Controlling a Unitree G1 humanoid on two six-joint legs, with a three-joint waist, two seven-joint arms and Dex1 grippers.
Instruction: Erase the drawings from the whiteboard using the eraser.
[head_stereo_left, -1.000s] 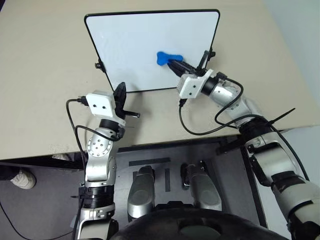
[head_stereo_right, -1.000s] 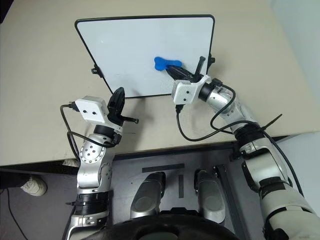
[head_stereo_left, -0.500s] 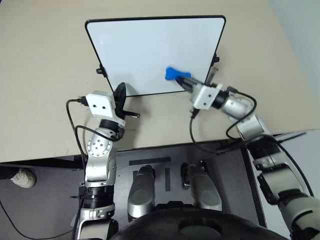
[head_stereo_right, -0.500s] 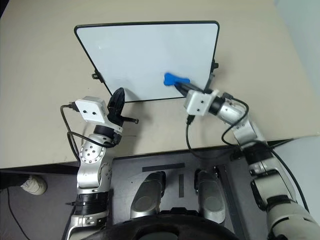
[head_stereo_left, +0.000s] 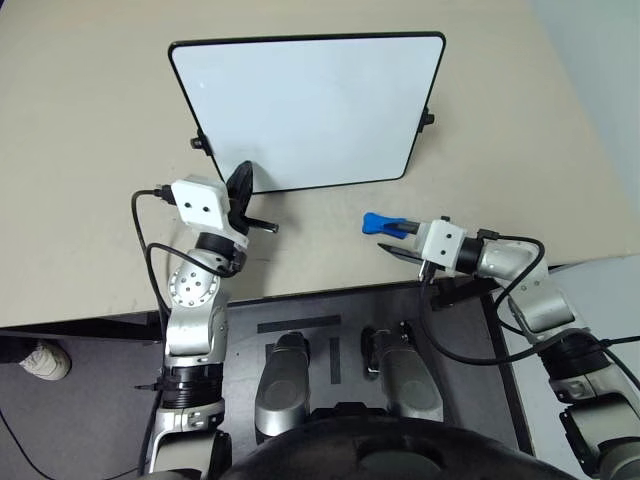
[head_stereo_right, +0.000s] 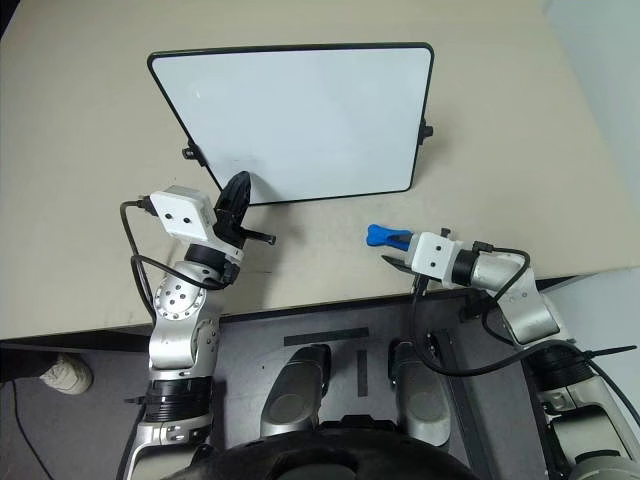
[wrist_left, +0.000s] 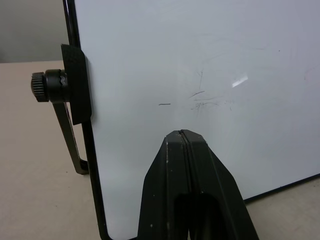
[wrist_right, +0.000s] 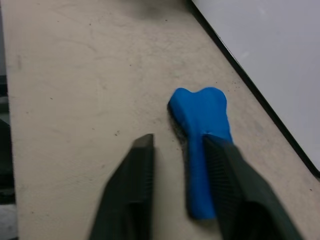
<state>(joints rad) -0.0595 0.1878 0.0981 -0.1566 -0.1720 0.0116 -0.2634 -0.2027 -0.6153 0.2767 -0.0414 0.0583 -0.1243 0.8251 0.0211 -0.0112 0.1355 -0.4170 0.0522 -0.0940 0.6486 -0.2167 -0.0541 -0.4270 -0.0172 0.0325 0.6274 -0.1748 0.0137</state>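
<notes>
The whiteboard (head_stereo_left: 310, 110) stands tilted on the beige table, its face white. The drawings are out of view; in the left wrist view the board bears faint grey streaks (wrist_left: 205, 100). The blue eraser (head_stereo_left: 378, 223) lies on the table in front of the board's near right corner. My right gripper (head_stereo_left: 393, 238) is open around it, and the eraser (wrist_right: 200, 130) rests against the inner side of one finger (wrist_right: 225, 175), with a gap to the other. My left gripper (head_stereo_left: 240, 185) is shut, its tip (wrist_left: 182, 135) close to the board's lower left part.
Black clips stick out at the board's left side (head_stereo_left: 198, 141) and right side (head_stereo_left: 427, 118). The table's near edge (head_stereo_left: 300, 295) runs just behind both wrists. Bare tabletop (head_stereo_left: 90, 150) lies left and right of the board.
My right gripper has pulled back off the board toward the table's near edge, carrying the eraser down to the tabletop, and its jaws have opened. The left gripper has stayed put.
</notes>
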